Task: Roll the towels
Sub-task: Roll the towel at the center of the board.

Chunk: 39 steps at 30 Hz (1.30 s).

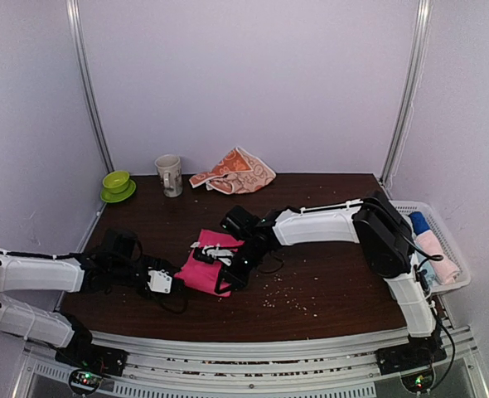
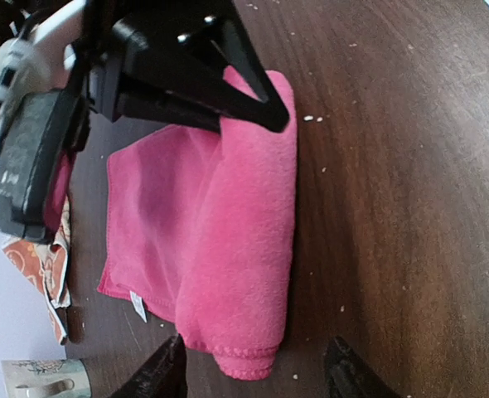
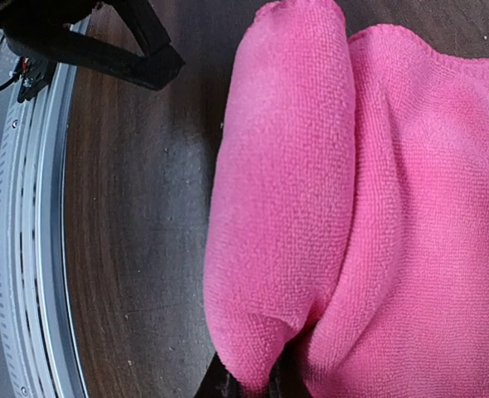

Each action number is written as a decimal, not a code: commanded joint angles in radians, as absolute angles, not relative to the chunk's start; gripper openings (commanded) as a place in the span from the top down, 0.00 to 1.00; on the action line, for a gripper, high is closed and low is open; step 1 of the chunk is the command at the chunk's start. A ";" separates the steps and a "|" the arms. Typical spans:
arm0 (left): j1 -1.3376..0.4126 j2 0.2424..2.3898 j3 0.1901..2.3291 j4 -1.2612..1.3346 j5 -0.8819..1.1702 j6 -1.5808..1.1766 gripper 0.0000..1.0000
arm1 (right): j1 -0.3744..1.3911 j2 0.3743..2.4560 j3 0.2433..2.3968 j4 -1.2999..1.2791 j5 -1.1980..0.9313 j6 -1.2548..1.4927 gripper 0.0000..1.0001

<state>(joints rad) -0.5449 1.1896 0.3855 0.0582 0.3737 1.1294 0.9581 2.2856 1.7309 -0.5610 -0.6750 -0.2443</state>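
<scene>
Our right two-finger claw (image 1: 222, 280) is clamped shut on the right end of the plain hot-pink terry towel (image 1: 201, 264), pinching its rolled fold. Our left claw (image 2: 253, 375) stands open, one finger on either side of the roll's left end, without gripping it.

We work on a dark brown wooden table (image 1: 336, 265) sprinkled with pale crumbs (image 1: 288, 295) and enclosed by pale lilac walls (image 1: 253, 75). A printed ceramic mug (image 1: 170, 175) and a green cup on its saucer (image 1: 117, 186) sit at the back left. A white plastic basket (image 1: 453, 249) hangs off the right edge.

The pink towel lies mid-table near the front. Its near edge is wound into a thick roll and the rest lies flat behind. The orange-peach towel with white prints (image 1: 236, 176) lies crumpled at the back wall.
</scene>
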 commanded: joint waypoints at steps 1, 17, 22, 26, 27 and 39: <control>-0.604 1.210 0.350 0.184 0.268 1.164 0.42 | 0.953 2.341 1.730 -0.675 -0.721 -0.219 0.97; -0.694 1.322 0.348 0.305 0.155 1.210 0.41 | 0.921 2.379 1.767 -0.737 -0.774 -0.255 0.96; -0.704 1.349 0.345 0.322 0.117 1.216 0.44 | 0.910 2.385 1.767 -0.746 -0.797 -0.266 0.96; -0.708 1.396 0.362 0.331 0.085 1.207 0.47 | 0.910 2.385 1.768 -0.759 -0.817 -0.281 0.96; -0.708 1.408 0.365 0.333 0.079 1.207 0.48 | 0.910 2.387 1.768 -0.764 -0.821 -0.285 0.96; -0.724 1.450 0.374 0.312 0.075 1.197 0.94 | 0.902 2.397 1.789 -0.796 -0.830 -0.303 0.90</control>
<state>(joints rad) -0.7174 1.4342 0.3664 0.3401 0.0822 1.2003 0.9062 2.3474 1.7966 -0.6907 -0.8608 -0.2890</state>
